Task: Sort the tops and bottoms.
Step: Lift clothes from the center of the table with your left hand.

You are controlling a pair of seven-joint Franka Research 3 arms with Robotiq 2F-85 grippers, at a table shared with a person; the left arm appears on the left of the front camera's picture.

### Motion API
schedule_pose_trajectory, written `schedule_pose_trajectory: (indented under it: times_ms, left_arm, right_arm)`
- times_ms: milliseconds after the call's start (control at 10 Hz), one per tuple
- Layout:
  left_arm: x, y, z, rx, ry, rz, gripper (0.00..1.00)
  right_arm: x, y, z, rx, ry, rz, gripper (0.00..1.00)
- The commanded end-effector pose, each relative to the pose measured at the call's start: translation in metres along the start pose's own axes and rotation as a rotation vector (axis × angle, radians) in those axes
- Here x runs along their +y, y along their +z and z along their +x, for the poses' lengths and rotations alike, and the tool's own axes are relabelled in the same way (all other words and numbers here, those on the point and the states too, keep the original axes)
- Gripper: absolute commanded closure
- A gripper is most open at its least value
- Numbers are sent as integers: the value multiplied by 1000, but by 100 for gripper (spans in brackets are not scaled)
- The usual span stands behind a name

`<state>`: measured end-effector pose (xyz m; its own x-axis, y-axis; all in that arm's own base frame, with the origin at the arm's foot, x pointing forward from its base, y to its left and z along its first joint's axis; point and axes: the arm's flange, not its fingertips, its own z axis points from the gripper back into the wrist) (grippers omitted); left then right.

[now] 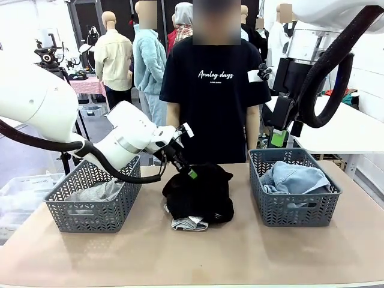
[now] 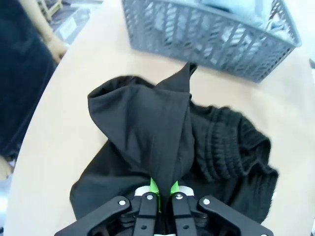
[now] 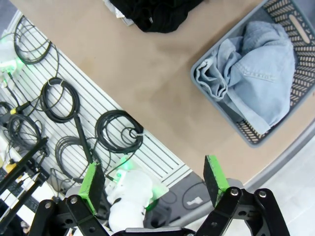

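Counter (image 1: 240, 255) holds black garment (image 1: 201, 195); left claw (image 2: 161, 189) clamped on its fold, right claw (image 3: 153, 178) wide. Advise a slow, high lift.

The tan tabletop (image 1: 240, 255) carries a grey plastic lattice basket (image 1: 90, 211) left, a matching basket (image 1: 294, 210) right, and between them a black cloth heap (image 1: 201, 195) over a grey-white garment (image 1: 189, 224).

A grey garment (image 1: 191, 224) lies mostly hidden (under the black garment (image 1: 201, 195)).
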<state>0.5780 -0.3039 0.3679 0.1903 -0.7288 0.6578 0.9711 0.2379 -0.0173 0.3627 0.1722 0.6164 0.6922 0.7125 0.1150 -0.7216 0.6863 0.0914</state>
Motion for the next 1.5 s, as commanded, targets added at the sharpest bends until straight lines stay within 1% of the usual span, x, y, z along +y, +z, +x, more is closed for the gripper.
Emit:
schedule_pose_trajectory:
  times_ms: [0,100,300,500,600,800,900,1000,1100,1200,1300,1400]
  left_arm:
    - [-36,30,22,-81,-75,-10,100]
    - [-54,46,37,-97,-131,26,100]
    - [-91,74,73,-98,-250,91,100]
    - [-116,91,93,-71,-311,193,100]
    - [-92,77,98,-81,-241,84,100]
    - [-92,77,98,-81,-241,84,100]
    - [-108,84,103,-77,-264,117,100]
    - [-113,95,108,-105,-253,144,100]
    - [-122,124,141,-131,-316,202,100]
    - [-135,148,173,-135,-392,259,100]
    - [-143,163,198,-123,-454,269,100]
    - [-149,168,216,-85,-485,296,100]
  right_arm:
    - [1,0,-3,10,-1,-4,0]
    - [1,0,-3,10,-1,-4,0]
    - [1,0,-3,10,-1,-4,0]
    - [1,0,-3,10,-1,-4,0]
    - [1,0,-3,10,-1,-4,0]
    - [1,0,-3,10,-1,-4,0]
    - [1,0,-3,10,-1,-4,0]
    - [1,0,-3,10,-1,-4,0]
    - [1,0,-3,10,-1,-4,0]
    - [1,0,-3,10,-1,-4,0]
    - [1,0,-3,10,-1,-4,0]
    - [1,0,-3,10,-1,-4,0]
